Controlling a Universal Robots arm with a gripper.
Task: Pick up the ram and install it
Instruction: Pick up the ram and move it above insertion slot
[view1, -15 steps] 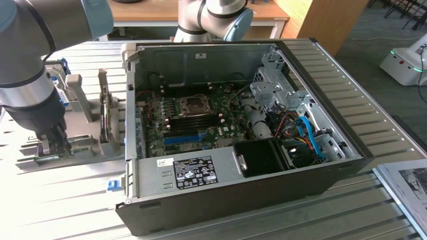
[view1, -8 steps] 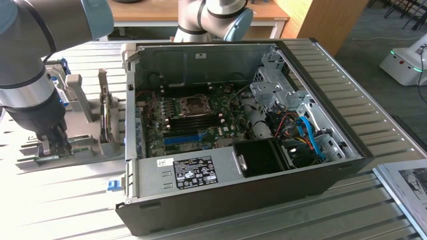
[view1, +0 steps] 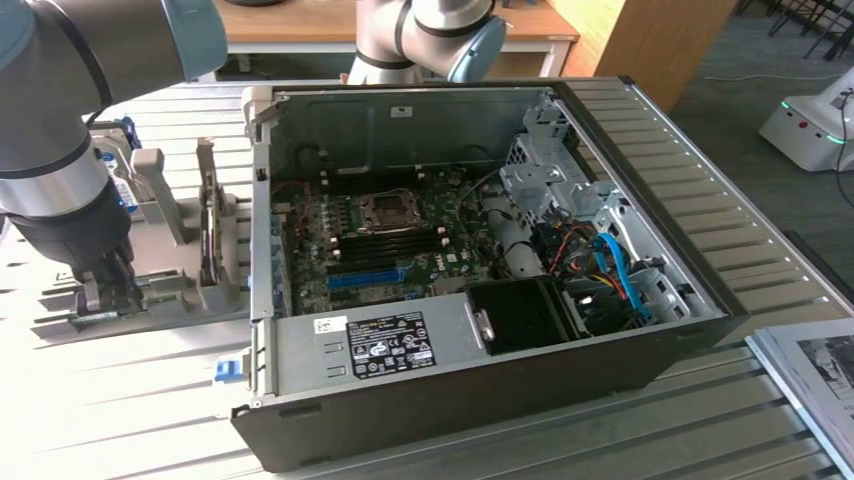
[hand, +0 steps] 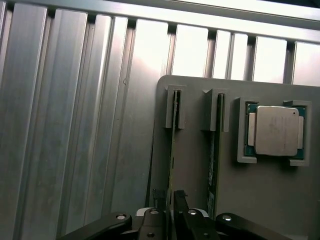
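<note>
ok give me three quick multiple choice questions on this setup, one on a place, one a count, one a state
1. The computer case is: A closed; B open, motherboard showing; C standing upright.
2. Memory sticks in the grey holder: A one; B two; C four.
3. The gripper is: A inside the case; B over a keyboard; C at the holder, by the ram.
Answers: B, its side is off; B, one stands in each of two slots; C, the wrist view shows the ram right at it.
</note>
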